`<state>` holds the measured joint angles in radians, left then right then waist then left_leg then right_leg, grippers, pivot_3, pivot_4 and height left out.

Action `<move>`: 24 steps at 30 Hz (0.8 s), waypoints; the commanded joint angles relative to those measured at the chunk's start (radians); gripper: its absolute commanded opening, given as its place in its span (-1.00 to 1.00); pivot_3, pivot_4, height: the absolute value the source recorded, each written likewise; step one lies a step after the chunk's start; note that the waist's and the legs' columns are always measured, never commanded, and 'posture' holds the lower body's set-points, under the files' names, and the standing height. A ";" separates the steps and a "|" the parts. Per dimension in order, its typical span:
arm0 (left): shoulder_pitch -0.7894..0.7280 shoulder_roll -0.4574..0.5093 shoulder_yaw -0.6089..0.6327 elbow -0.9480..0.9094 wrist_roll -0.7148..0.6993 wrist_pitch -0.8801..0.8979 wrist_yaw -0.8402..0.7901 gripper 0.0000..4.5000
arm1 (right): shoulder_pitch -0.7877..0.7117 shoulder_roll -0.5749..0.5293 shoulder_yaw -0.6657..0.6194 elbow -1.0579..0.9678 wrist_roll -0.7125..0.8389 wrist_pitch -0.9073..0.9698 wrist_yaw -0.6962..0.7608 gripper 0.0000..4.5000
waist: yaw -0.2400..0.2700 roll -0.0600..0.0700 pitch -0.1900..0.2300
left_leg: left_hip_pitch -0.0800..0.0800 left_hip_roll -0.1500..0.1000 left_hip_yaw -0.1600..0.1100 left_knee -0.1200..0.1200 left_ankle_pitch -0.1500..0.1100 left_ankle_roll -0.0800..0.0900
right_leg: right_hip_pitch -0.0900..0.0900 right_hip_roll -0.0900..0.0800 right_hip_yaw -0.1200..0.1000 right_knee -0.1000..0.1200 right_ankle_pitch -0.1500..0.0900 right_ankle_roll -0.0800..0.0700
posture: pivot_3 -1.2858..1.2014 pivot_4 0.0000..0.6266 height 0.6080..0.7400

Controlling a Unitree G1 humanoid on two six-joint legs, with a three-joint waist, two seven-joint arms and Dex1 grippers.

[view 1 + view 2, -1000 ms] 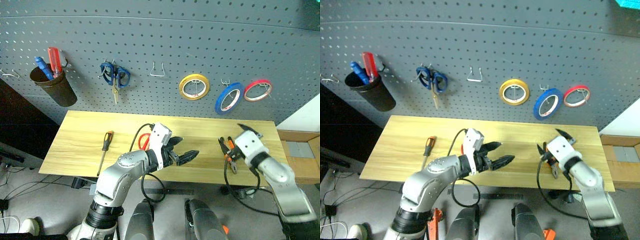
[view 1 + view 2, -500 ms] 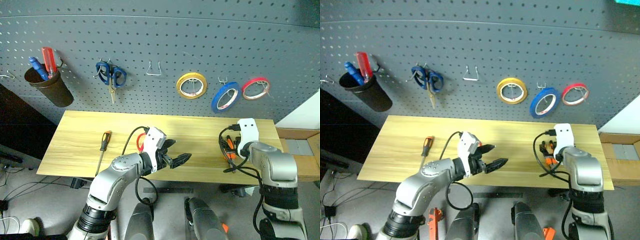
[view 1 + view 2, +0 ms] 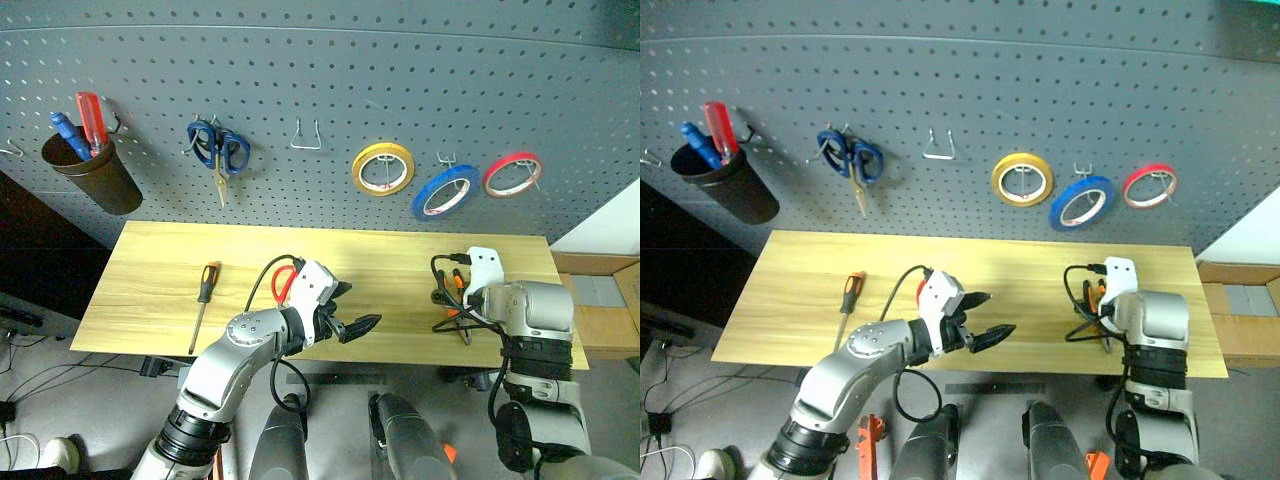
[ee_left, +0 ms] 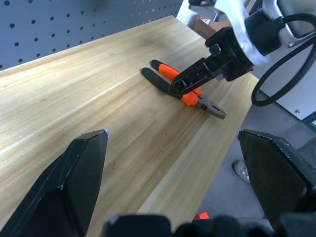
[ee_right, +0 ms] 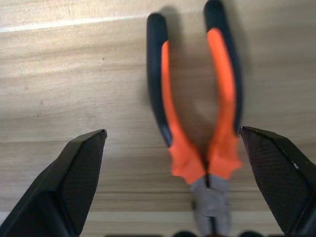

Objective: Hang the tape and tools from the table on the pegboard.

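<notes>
The right gripper (image 5: 173, 197) points down over the pliers (image 5: 197, 123), which lie flat on the table (image 3: 160, 270) near its right end — its two fingers (image 5: 69, 187) are spread wide to either side of the orange-and-black handles, not yet touching them. The left gripper (image 3: 357, 326) hangs released above the table's middle, holding nothing, with the red-handled scissors (image 3: 284, 282) just behind its wrist and the screwdriver (image 3: 204, 296) lying further left. The blue tape (image 3: 440, 193) is already on the pegboard (image 3: 330, 80) — hung on a hook between the yellow roll (image 3: 384, 168) and the red-pink roll (image 3: 512, 173).
</notes>
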<state>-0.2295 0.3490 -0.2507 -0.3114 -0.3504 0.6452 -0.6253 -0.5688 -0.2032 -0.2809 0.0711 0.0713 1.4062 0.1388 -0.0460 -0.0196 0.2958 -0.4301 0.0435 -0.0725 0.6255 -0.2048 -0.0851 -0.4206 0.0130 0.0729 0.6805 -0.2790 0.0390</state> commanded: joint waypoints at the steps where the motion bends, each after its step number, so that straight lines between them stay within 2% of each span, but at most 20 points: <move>1: 0.005 0.003 -0.001 -0.027 -0.004 -0.015 -0.013 1.00 | 0.000 -0.017 0.005 0.069 0.009 -0.052 0.000 0.99 | 0.000 0.000 0.000 | 0.000 0.000 0.000 0.000 0.000 0.000 | 0.000 0.000 0.000 0.000 -0.001 0.001 | 0.05 0.05 1.00; 14: 0.016 0.015 0.005 -0.051 -0.025 0.008 -0.024 1.00 | 0.007 -0.119 0.108 0.252 0.005 -0.222 0.054 0.99 | 0.000 0.000 0.002 | 0.000 0.000 0.000 0.001 0.000 0.000 | 0.000 0.000 0.000 0.000 -0.001 0.003 | 0.06 0.05 1.00; 20: 0.018 0.015 0.001 -0.054 -0.026 0.011 -0.033 1.00 | 0.000 -0.122 0.096 0.257 0.017 -0.236 0.056 0.18 | 0.001 0.000 0.002 | 0.000 0.000 0.000 0.001 0.000 0.000 | 0.000 0.000 0.000 0.000 -0.001 0.003 | 0.06 0.04 1.00; 24: 0.023 0.017 -0.003 -0.059 -0.026 0.013 -0.038 1.00 | 0.008 -0.131 0.111 0.239 0.019 -0.245 0.062 0.12 | 0.001 0.000 0.002 | 0.000 0.000 0.000 0.001 0.000 0.000 | 0.000 0.001 0.001 0.000 -0.001 0.003 | 0.05 0.01 1.00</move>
<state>-0.2150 0.3649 -0.2504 -0.3163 -0.3554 0.6644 -0.6483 -0.5734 -0.3246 -0.1745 0.3123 0.0830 1.1619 0.1958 -0.0450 -0.0200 0.2981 -0.4301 0.0438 -0.0724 0.6267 -0.2048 -0.0851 -0.4203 0.0135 0.0734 0.6802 -0.2803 0.0416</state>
